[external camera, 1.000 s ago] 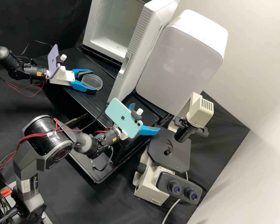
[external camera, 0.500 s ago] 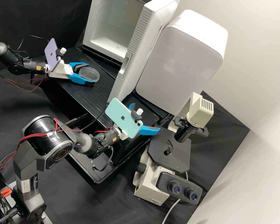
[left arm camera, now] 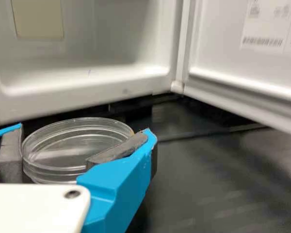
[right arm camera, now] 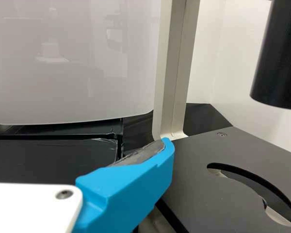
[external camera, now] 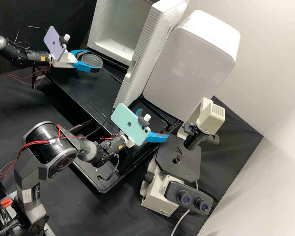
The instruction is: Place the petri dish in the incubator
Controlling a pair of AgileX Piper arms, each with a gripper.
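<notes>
A: Left gripper (external camera: pixel 93 62), what's the state?

B: Clamped on the petri dish (left arm camera: pixel 72 145). One grey pad sits on each side of the rim and the dish lies flat between the fingers (it looks clear of the bench (external camera: pixel 88 95) in the high view).

A: Which way is the incubator (external camera: pixel 118 26) from the tool?

B: Straight ahead of the fingertips, with its open chamber facing the gripper. The chamber's front sill (left arm camera: pixel 87 85) is just beyond the dish and seems a bit higher than it.

A: And the door (external camera: pixel 147 49)?

B: It stands swung open, off to the side of the gripper that faces the other arm. It isn't across the way in.

A: So what does the move depend on?

B: My read is going forward along the gripper's own axis, lifting enough for the dish to pass the sill, and keeping it level.

A: Which arm is nearer?

B: The left one, easily. The right gripper (external camera: pixel 160 137) is well apart, beside the microscope (external camera: pixel 177 164), and it is open and empty.
</notes>
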